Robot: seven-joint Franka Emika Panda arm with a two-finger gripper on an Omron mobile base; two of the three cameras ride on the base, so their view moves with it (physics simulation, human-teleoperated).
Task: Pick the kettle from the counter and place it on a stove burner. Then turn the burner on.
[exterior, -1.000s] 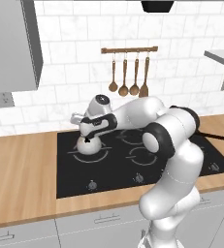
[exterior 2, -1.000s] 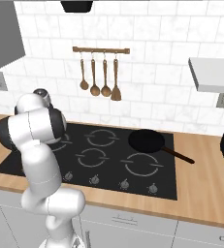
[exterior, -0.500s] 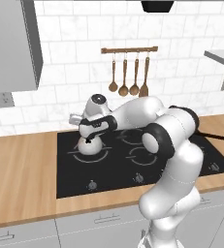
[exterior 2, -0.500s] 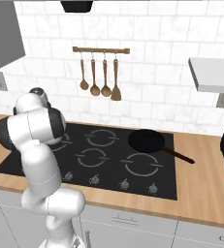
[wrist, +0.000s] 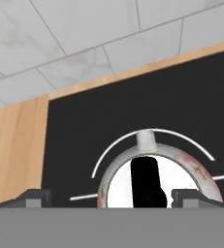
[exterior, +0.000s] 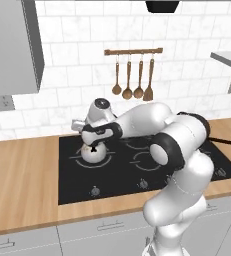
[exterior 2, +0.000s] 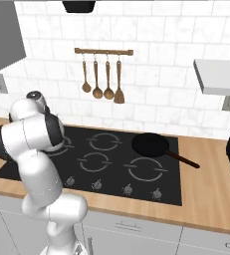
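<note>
- kettle (exterior: 94, 152) sits on the black glass cooktop (exterior: 117, 185), inside the stove burner (wrist: 181, 138) ring at the cooktop's back-left corner; the grey arc wraps round its far side in the hand view.
- gripper (exterior: 93, 141) is right above the kettle, hand pointing down over its top.
- Hand view: both fingertips (wrist: 33, 197) sit low, the left one out left of the kettle body, the right one over its right part, with the black handle (wrist: 147, 183) between them, closer to the right one. Jaws spread wide; can't tell whether they touch the kettle.
- counter (exterior: 22, 172) runs bare left of the cooktop and along its front edge.
- Frying pan (exterior 2: 150, 145) is on the back-right ring, handle pointing toward the cooktop's right edge, well apart from the kettle.
- Knob row (exterior 2: 126, 189) along the cooktop's front edge.
- Wooden utensils (exterior 2: 106, 74) hang on a rail on the tiled wall behind the cooktop.
</note>
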